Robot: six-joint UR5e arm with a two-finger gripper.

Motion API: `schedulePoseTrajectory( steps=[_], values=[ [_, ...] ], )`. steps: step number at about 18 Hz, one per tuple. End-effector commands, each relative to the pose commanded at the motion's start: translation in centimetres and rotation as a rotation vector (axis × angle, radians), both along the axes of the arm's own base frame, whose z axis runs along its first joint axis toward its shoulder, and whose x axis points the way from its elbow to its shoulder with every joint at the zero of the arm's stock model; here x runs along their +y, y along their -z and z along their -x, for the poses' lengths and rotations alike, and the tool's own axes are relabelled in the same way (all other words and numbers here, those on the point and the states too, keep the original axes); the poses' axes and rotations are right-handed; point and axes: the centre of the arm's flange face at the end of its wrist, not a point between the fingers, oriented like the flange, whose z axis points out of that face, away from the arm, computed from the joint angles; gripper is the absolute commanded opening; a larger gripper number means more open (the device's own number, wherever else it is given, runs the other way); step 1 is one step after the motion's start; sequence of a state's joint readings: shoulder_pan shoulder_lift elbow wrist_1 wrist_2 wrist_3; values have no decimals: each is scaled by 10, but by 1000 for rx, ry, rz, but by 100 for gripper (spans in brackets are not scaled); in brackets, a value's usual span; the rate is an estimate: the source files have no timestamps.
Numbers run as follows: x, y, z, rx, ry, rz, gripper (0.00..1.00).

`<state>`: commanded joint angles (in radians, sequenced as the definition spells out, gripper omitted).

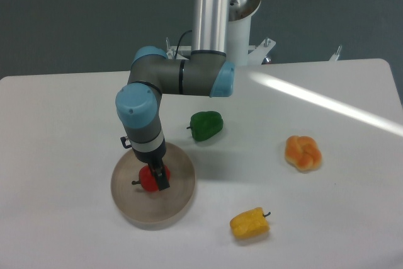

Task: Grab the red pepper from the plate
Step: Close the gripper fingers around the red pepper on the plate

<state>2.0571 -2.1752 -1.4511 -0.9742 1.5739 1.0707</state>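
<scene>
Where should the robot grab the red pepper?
Around its round body, coming from straight above. The red pepper lies on the plate with its thin stem pointing left, so pinch the fat middle, not the stem. The gripper is already there.

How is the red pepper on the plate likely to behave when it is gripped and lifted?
The red pepper looks glossy, so it may slip between the fingers. Its rounded shape suggests it could roll on the plate if nudged. It probably stays rigid.

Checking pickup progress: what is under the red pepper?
The plate lies beneath the red pepper; the gripper covers the pepper's right side, so contact is unclear.
</scene>
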Motion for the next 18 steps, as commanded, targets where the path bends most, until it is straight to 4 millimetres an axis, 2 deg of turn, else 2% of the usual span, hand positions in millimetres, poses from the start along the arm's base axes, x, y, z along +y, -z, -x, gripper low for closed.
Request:
schedulePoseTrajectory(
  steps=[4, 12, 14, 16, 18],
  values=[
    [1, 9, -2, -5, 1, 9, 100],
    [4, 13, -3, -7, -6, 8, 100],
    [4, 13, -3, -7, -4, 8, 93],
    [4, 11, -3, -5, 2, 6, 74],
    [4, 8, -2, -6, 4, 0, 65]
  ],
)
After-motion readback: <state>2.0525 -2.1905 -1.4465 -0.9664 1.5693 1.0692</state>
